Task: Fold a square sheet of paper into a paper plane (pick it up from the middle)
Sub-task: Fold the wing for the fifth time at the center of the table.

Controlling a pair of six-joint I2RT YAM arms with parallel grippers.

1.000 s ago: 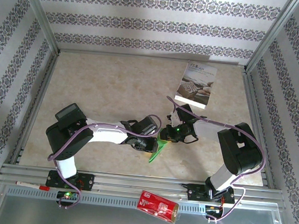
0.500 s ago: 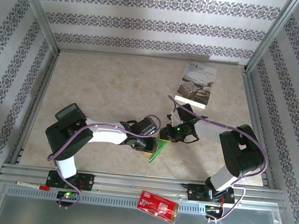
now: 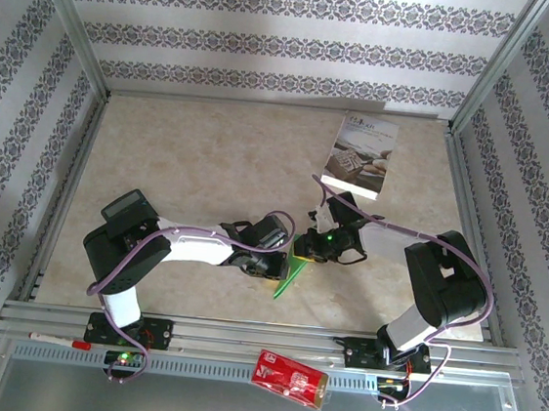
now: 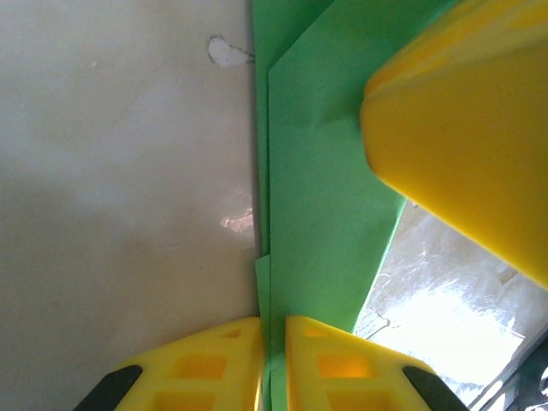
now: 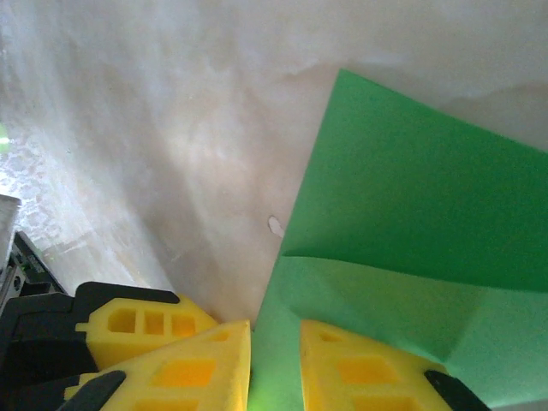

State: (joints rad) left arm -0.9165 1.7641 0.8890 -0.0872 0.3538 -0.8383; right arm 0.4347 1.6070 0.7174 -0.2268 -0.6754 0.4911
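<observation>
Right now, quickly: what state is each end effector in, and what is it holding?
Left end effector: closed, pinching the folded green paper.
Right end effector: closed, pinching the same folded green paper.

No legible text on booklet point(image 3: 360, 156)

The right arm's elbow point(image 3: 444, 277) drifted slightly toward the frame's lower right; the wrist point(image 3: 344, 218) behind the right gripper point(image 3: 300, 252) edged up-right
</observation>
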